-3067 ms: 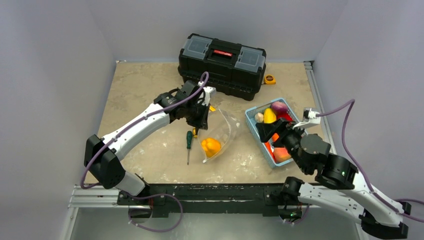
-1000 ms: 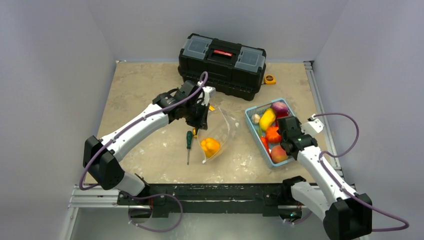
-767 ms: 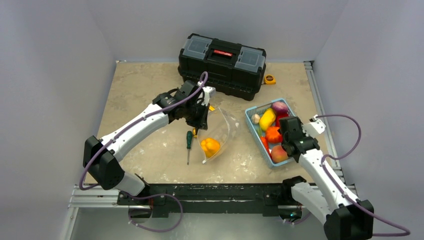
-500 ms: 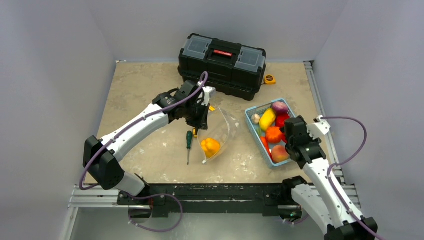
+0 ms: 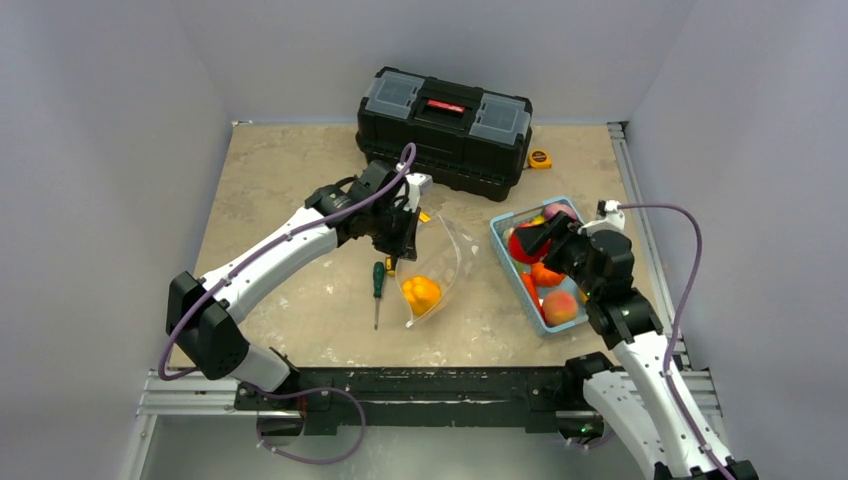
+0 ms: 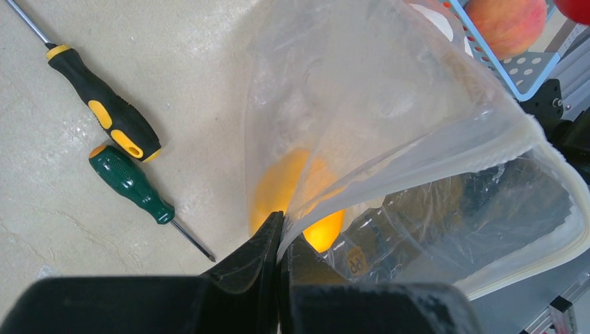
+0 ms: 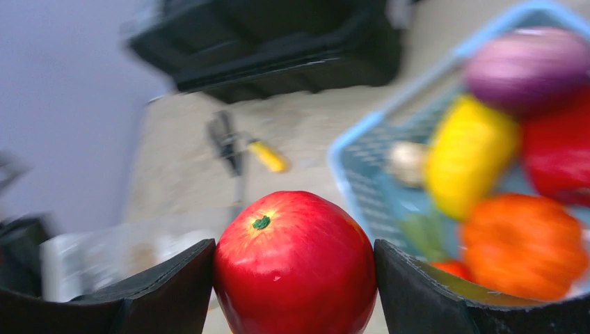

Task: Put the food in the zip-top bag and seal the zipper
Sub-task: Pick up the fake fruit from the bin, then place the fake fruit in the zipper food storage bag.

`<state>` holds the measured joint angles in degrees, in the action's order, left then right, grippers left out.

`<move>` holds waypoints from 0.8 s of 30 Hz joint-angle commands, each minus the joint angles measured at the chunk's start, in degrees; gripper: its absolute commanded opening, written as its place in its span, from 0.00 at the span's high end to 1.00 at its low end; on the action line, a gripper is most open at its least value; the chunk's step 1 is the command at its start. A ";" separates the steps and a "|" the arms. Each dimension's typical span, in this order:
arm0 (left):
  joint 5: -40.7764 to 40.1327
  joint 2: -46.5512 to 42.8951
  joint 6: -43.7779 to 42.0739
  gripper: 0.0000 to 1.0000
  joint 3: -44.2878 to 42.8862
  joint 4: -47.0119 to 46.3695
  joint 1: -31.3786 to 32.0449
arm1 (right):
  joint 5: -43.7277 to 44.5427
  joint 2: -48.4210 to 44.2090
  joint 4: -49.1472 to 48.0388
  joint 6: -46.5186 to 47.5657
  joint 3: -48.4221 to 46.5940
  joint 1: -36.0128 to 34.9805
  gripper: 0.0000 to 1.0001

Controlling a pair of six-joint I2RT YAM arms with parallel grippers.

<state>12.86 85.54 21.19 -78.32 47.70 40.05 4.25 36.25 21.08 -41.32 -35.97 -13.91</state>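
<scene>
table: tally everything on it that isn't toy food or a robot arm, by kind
screwdrivers: 3
toolbox: 1
tape measure: 1
basket: 1
zip-top bag: 1
total: 7

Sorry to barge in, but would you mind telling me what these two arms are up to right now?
The left gripper has its fingers shut on the rim of the zip-top bag, holding its mouth open. One orange food piece already lies inside. The right gripper holds a red fruit between its fingers, raised over the blue basket, where more food lies. The zipper is not sealed yet.
</scene>
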 commanded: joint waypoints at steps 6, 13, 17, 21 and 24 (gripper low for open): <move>2.24 0.07 -1.57 1.00 -2.61 -0.21 0.03 | -30.16 -3.11 -24.62 0.94 -8.55 -10.51 1.00; 4.36 0.07 -1.74 1.00 -2.29 -1.05 0.04 | -14.84 10.07 -16.91 8.87 -17.95 -36.00 1.00; 3.67 -0.10 -1.93 1.00 -2.08 -1.16 0.07 | 2.00 14.42 -17.84 13.91 -18.53 -49.18 1.00; 4.41 0.03 -2.12 1.00 -1.93 -1.45 0.08 | 22.06 21.11 -12.34 14.44 -19.68 -53.90 1.00; 5.57 0.36 -2.07 1.00 -1.75 -1.98 0.05 | 34.79 24.63 -10.90 14.71 -18.21 -55.64 1.00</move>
<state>16.14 85.62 20.27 -78.43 47.59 40.05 14.37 58.24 7.03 -29.19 -53.45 -67.64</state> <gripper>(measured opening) 0.003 0.753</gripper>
